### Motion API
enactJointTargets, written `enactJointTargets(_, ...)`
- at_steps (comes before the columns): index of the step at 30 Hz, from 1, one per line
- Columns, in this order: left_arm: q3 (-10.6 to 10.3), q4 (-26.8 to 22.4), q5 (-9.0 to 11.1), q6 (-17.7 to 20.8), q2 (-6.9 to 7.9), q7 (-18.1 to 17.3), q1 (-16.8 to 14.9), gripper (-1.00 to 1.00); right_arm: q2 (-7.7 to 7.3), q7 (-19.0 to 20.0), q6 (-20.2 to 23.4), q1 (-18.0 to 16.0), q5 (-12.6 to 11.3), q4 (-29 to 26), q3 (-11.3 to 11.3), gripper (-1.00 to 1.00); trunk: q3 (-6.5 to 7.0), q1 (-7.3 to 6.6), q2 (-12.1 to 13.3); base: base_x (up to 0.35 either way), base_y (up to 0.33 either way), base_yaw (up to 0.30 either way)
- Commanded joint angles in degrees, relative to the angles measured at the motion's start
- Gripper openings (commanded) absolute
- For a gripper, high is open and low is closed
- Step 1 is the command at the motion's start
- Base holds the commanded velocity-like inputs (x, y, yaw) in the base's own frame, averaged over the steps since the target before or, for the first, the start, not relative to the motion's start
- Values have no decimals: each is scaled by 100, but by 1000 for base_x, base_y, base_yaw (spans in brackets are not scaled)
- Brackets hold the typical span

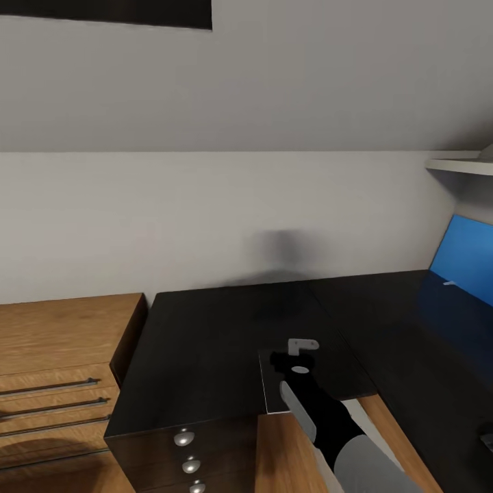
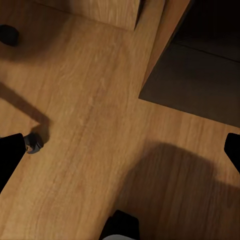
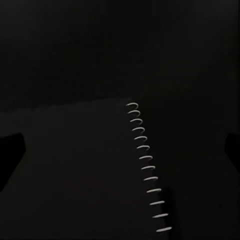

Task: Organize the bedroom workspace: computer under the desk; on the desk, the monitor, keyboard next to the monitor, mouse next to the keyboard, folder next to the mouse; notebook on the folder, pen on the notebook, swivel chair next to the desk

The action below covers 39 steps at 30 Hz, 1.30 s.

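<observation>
head view: right arm reaches out over the black worktop (image 1: pixel 205 329), its right hand (image 1: pixel 296 357) low above a thin dark sheet with a pale edge lying at the inner corner of the l-shape. that sheet looks like the notebook (image 1: pixel 311 380); the right wrist view backs this, showing a dark cover with a row of pale spiral rings (image 3: pixel 146 165) just below the fingers.

right hand: finger tips (image 3: pixel 11 150) stand wide at both edges of the wrist view, spread apart, nothing between them. open above the notebook, not gripping. contact with the cover cannot be told.

left hand: fingers (image 2: pixel 12 150) spread, pointed down at the wooden floor (image 2: pixel 85 100) beside the dark foot of the desk. holding nothing. a small castor-like thing (image 2: pixel 34 142) sits on the floor nearby; unclear what it belongs to.

other things: blue monitor screen (image 1: pixel 465 263) at the far right of the worktop. silver-knobbed drawers (image 1: pixel 185 448) under the near edge. light wooden dresser (image 1: pixel 61 370) just beside the desk on the left. a white shelf (image 1: pixel 455 166) up on the wall.

progress, judged: the stretch of worktop in sight carries a monitor and part of what looks like a keyboard, but no mouse or folder. the notebook lies straight on the black surface with no blue under it, so stacking is not done. pen not identified. most of the arranging appears left, though the worktop's right end is cut off.
</observation>
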Motion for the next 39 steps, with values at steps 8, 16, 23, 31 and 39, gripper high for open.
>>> enactJointTargets(8, 17, -1, 60, -31, 7, -65, -4, 100, -123, 161, 14, -156, -58, 268, -72, 100, -6, 0, -3, 1, 0, 0)
enactJointTargets(16, 27, -136, 60, -119, 10, -67, -4, 100, -174, 688, -6, -420, -68, 852, -387, 100, -6, 0, -3, 0, 0, 0)
enactJointTargets(23, 44, -344, 67, -138, 1, -55, -4, 100, -176, 822, -5, -485, -69, 1003, -459, 100, -6, 0, -3, 0, 0, 0)
enactJointTargets(31, 46, -380, 69, -140, 0, -53, -4, 100, -162, 840, 0, -494, -69, 1024, -467, 100, -6, 0, -3, 0, 0, 0)
enactJointTargets(39, 46, -387, 69, -141, -3, -52, -4, 100, -150, 842, 45, -502, -60, 1035, -464, 100, -114, 132, -244, 0, 0, 0)
